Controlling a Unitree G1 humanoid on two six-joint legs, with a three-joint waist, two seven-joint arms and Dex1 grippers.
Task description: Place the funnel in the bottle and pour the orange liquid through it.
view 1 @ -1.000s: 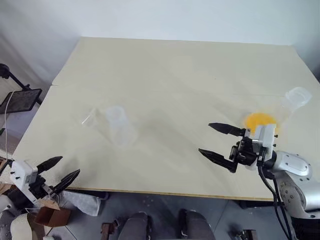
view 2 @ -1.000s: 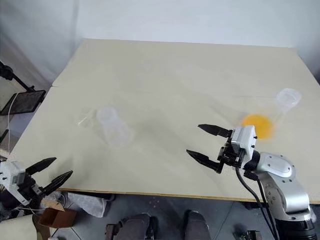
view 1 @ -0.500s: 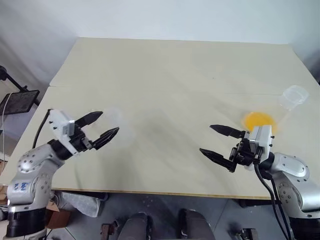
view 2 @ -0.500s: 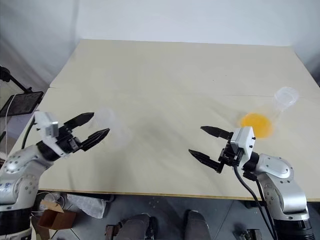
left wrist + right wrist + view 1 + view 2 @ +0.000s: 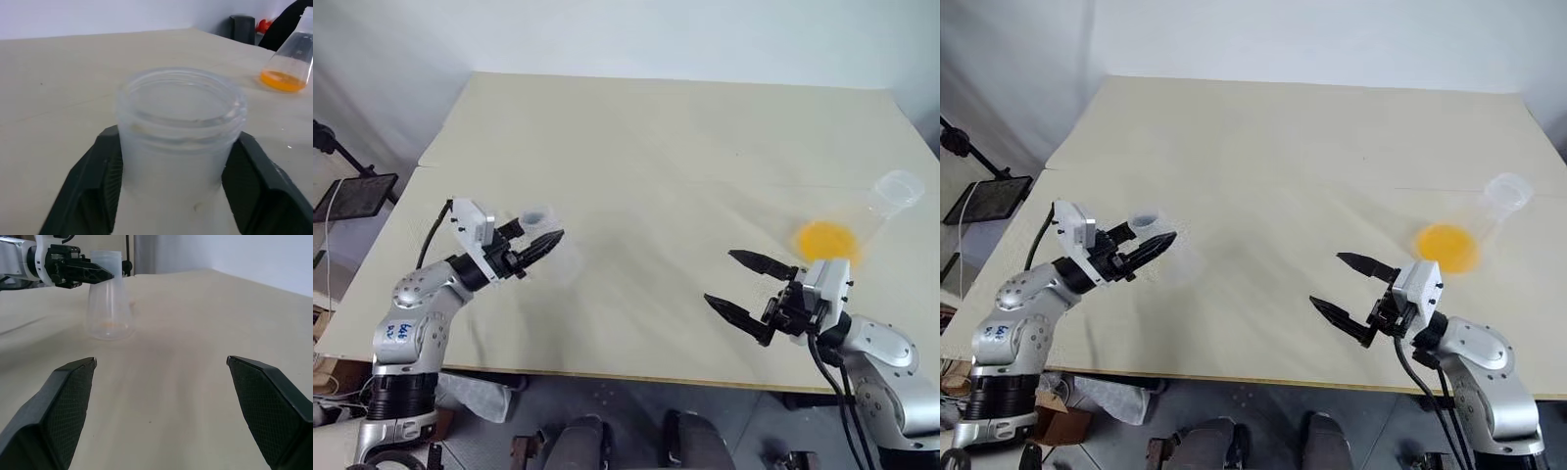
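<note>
A clear empty bottle (image 5: pixel 180 142) with a wide open neck stands on the left half of the pale table (image 5: pixel 656 137); the left gripper (image 5: pixel 540 245), down off the table's edge a second ago, now has its black fingers (image 5: pixel 254 181) against the bottle's neck, one on each side; the left wrist view shows that contact, the head views only overlap; the right gripper (image 5: pixel 751 287) hangs wide open near the orange liquid (image 5: pixel 824 238).

Silver-grey arms with black cables, each end effector (image 5: pixel 751 286) black-fingered with a white block.

Clear bottle (image 5: pixel 180 142); orange liquid (image 5: pixel 824 239).
</note>
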